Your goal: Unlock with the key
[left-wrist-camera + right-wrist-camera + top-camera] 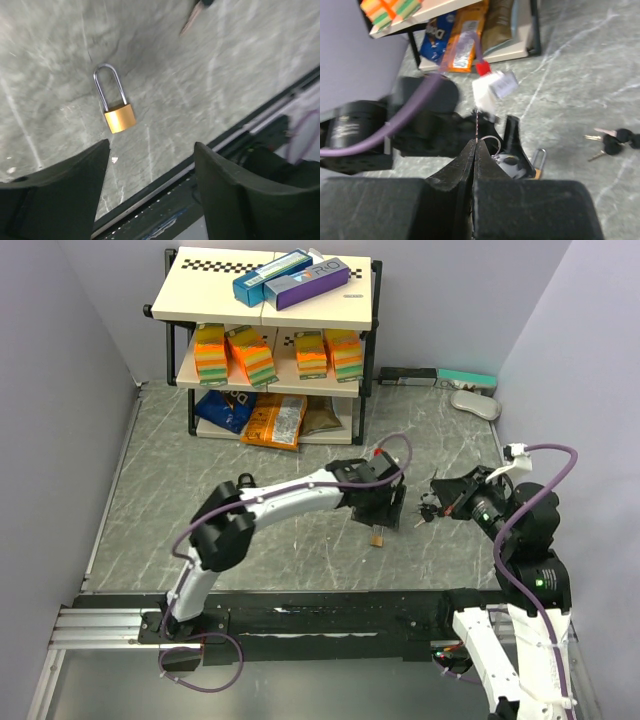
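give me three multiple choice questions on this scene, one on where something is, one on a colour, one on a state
1. Where does the padlock lie?
A) on the top shelf
B) flat on the table, below the left gripper
C) in a bag on the bottom shelf

2. What colour is the padlock's body?
A) red
B) black
C) brass gold

3. How does the left gripper stand?
A) open, holding nothing
B) shut on the padlock
C) shut on a blue box

Answers:
1 B: the left wrist view shows it lying on the marbled surface beneath the fingers.
2 C: its body shows gold in that view.
3 A: both fingers stand wide apart and touch nothing.
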Robot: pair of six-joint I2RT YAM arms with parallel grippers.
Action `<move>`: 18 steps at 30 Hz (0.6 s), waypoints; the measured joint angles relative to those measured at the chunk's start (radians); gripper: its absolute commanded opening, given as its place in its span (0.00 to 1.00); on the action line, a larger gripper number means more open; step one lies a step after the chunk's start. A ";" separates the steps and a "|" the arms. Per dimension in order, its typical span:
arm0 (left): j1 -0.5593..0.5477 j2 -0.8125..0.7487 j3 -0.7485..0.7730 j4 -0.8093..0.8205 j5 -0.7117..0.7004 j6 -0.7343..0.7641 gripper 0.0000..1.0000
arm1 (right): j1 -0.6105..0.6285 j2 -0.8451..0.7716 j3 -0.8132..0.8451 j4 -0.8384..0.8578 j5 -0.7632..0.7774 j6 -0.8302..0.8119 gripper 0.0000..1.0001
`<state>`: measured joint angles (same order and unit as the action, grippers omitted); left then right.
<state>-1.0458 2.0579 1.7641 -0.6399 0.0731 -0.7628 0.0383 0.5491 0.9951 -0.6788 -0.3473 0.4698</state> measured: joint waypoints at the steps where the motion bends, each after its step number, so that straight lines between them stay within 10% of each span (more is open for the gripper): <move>1: -0.006 0.031 0.023 -0.024 0.002 0.000 0.69 | 0.000 -0.008 0.000 -0.010 0.012 -0.002 0.00; 18: -0.021 0.221 0.138 -0.190 -0.027 0.021 0.56 | 0.000 -0.022 -0.007 -0.037 -0.003 0.010 0.00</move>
<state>-1.0668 2.2787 1.9022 -0.8303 0.0463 -0.7418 0.0383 0.5274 0.9882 -0.7158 -0.3504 0.4793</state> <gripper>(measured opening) 0.575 0.005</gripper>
